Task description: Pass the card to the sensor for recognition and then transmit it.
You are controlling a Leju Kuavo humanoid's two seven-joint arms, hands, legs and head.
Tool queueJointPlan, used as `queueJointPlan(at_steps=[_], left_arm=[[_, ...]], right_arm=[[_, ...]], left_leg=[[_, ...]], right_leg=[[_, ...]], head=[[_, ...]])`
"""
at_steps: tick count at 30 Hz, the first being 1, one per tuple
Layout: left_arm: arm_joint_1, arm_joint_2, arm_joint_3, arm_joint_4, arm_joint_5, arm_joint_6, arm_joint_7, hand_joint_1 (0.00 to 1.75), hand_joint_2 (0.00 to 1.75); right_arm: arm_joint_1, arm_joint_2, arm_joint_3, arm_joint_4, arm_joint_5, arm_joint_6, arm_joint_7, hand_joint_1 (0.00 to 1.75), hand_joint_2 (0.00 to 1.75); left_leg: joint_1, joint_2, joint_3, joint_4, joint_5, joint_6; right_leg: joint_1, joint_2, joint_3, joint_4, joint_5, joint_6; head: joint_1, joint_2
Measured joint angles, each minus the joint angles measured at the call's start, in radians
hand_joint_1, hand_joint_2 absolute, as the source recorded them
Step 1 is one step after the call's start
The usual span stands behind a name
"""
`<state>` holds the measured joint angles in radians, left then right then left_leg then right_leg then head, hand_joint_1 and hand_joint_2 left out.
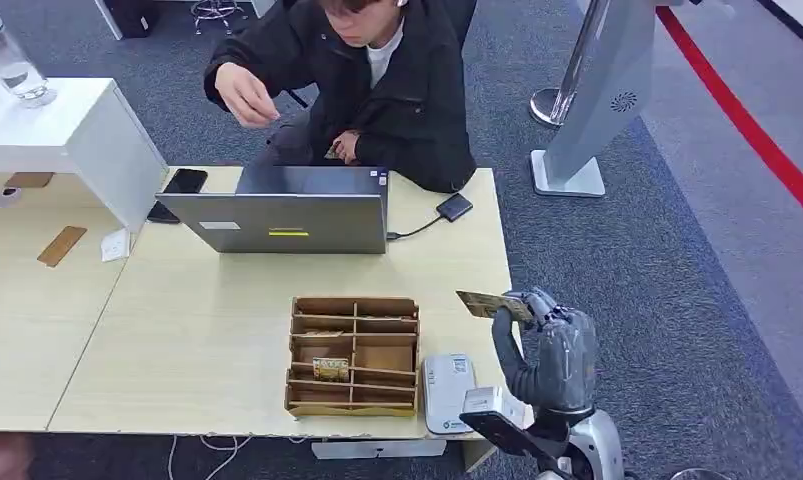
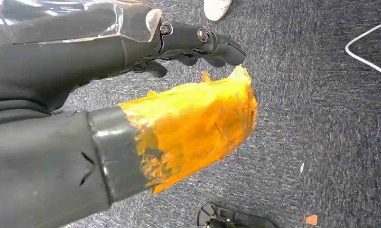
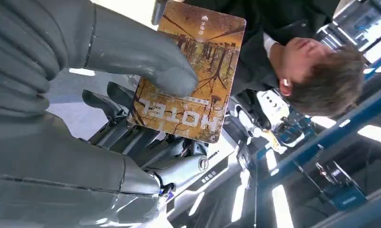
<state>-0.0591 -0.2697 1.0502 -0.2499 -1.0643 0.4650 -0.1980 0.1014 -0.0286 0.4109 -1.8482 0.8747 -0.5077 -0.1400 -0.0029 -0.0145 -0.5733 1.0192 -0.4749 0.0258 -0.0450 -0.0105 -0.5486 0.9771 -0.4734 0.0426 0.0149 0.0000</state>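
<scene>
Up at the right edge of the table [image 1: 227, 330], the right hand [image 1: 549, 345] is raised with its fingers pointing upward and pinches the card [image 1: 493, 304] at its top. In the right wrist view the thick grey thumb [image 3: 145, 57] presses on the card's printed face, which shows brown trees and the word HOTEL, while the darker fingers [image 3: 117, 102] back it from behind. The card lies nearly flat, jutting from the fingertips toward the wooden organizer [image 1: 354, 355].

Just beside the hand, lower and toward the robot, a white sensor [image 1: 447, 392] lies on the table between the hand and the organizer. One compartment of the organizer holds another card [image 1: 330, 368].

Beyond the hand, across the table, a person in a dark jacket [image 1: 377, 80] sits behind an open grey laptop [image 1: 287, 215], one hand lifted. A dark phone [image 1: 179, 192] rests beside the laptop.

The left hand [image 2: 193, 45] hangs over grey carpet [image 2: 311, 123] with its dark fingers extended and holding nothing; its thumb is wrapped in torn orange tape [image 2: 193, 123].
</scene>
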Motion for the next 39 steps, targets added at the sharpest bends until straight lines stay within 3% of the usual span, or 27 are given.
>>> queueJointPlan(at_steps=[23, 30, 39], left_arm=[[-0.004, -0.008, 0.018, 0.000, 0.006, 0.014, -0.003, 0.00, 0.00], [-0.016, -0.010, 0.024, 0.000, 0.005, 0.019, 0.011, 0.00, 0.00], [-0.032, -0.013, 0.023, 0.000, -0.022, 0.019, 0.032, 0.00, 0.00]], right_arm=[[-0.101, 0.003, 0.082, -0.032, 0.040, -0.021, -0.041, 1.75, 1.75], [-0.217, 0.011, 0.161, -0.018, 0.058, 0.041, -0.015, 1.75, 1.75], [-0.375, 0.061, 0.248, 0.055, 0.059, 0.121, 0.046, 1.75, 1.75]], left_leg=[[0.000, 0.000, 0.000, 0.000, 0.000, 0.000], [0.000, 0.001, 0.000, 0.000, 0.001, -0.001], [0.001, 0.000, 0.000, 0.000, 0.001, -0.001]], right_leg=[[0.000, 0.000, 0.000, 0.000, 0.000, 0.000], [0.000, 0.001, 0.000, 0.000, 0.000, 0.000], [0.001, 0.000, 0.000, 0.001, 0.000, 0.000]], head=[[0.000, 0.000], [0.000, 0.000], [0.000, 0.000]])
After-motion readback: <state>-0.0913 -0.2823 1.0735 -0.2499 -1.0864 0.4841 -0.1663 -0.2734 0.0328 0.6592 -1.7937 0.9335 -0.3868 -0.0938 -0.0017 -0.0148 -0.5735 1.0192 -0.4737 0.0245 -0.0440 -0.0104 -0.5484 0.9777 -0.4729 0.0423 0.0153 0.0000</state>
